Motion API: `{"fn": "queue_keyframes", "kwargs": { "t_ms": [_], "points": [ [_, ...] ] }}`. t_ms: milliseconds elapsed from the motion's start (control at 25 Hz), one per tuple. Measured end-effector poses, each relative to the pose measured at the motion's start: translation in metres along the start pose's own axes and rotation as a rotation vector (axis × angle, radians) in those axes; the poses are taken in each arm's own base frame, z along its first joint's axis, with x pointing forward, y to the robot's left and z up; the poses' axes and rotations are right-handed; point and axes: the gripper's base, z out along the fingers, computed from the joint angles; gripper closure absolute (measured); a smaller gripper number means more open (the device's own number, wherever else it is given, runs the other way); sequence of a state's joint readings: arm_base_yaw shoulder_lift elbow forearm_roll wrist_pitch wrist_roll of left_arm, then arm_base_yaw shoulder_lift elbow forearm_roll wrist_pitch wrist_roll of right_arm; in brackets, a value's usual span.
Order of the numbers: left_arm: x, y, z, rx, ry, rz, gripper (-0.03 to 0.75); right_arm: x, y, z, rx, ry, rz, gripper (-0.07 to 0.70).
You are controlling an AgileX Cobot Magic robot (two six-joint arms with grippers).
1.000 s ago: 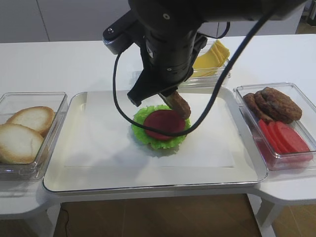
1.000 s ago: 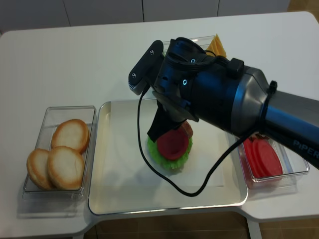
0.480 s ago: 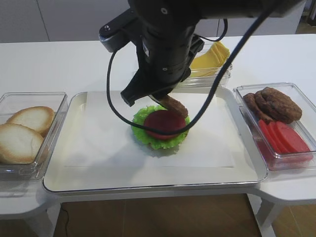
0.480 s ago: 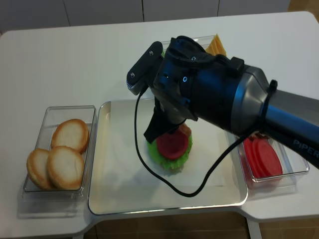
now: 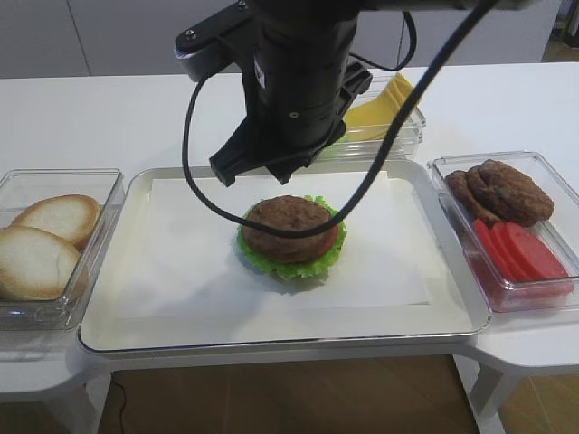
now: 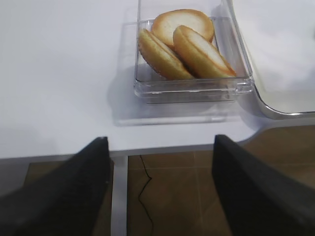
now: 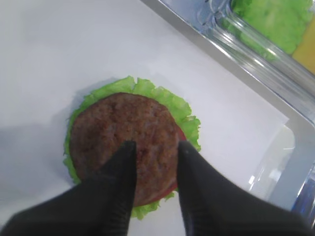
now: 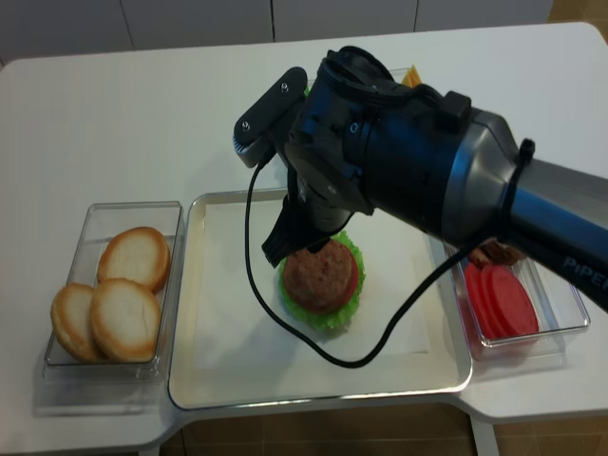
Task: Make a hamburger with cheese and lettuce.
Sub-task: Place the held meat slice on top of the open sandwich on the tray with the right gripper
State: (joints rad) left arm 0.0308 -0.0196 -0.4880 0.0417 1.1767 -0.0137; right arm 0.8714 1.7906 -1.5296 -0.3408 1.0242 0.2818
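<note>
The hamburger [image 5: 288,231] sits mid-tray on white paper: frilly green lettuce rim, a red tomato edge and a brown patty lying flat on top. My right gripper [image 7: 155,146] hovers just above that patty [image 7: 123,137], open, with nothing between its fingers; in both high views the black jaws show below the arm's body. Loose lettuce [image 7: 275,17] and yellow cheese [image 5: 384,99] lie in the clear container behind the tray. My left gripper [image 6: 160,147] is open and empty over the table's front edge, near the bun box [image 6: 192,86].
A clear box of pale bun halves [image 5: 45,244] stands left of the steel tray [image 5: 136,307]. A clear box with brown patties [image 5: 507,190] and red tomato slices [image 5: 525,253] stands to the right. The right arm's black cable [image 5: 194,172] loops over the tray.
The patty, held tilted over the tomato a second ago, now lies flat on the stack. My right gripper has opened, let it go and lifted slightly.
</note>
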Motion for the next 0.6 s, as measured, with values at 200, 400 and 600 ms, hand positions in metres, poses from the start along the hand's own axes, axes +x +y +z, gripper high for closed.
{"fn": "queue_keyframes", "kwargs": {
  "t_ms": [200, 400, 600],
  "points": [
    [0.0, 0.0, 0.0, 0.0, 0.0, 0.0, 0.239, 0.006, -0.002, -0.001, 0.018, 0.067, -0.003, 0.379],
    [0.0, 0.0, 0.0, 0.0, 0.0, 0.0, 0.239, 0.009, -0.003, -0.001, 0.025, 0.101, -0.016, 0.353],
    [0.0, 0.0, 0.0, 0.0, 0.0, 0.0, 0.239, 0.012, -0.003, -0.001, 0.034, 0.132, -0.019, 0.349]
  ]
}}
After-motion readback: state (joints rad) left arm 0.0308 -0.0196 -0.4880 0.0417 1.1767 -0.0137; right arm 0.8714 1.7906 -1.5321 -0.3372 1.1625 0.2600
